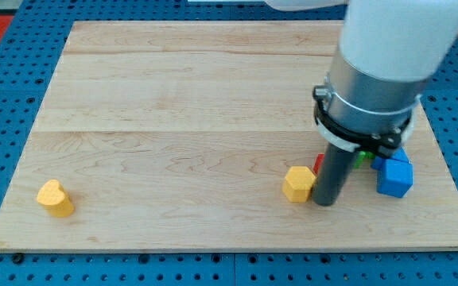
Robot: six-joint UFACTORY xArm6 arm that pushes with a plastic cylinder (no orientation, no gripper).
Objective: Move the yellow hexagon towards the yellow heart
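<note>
The yellow hexagon (298, 183) lies on the wooden board (197, 95) at the view's lower right of centre. The yellow heart (55, 198) lies far off at the view's lower left, near the board's corner. My tip (324, 202) stands on the board just to the view's right of the hexagon, touching or nearly touching its right side. The rod and the arm above it hide part of the blocks behind.
A blue block (394, 176) lies at the view's right of the rod. A red block (319, 163) and a green block (362, 158) show only as slivers behind the rod. The board's bottom edge runs close below the hexagon and the heart.
</note>
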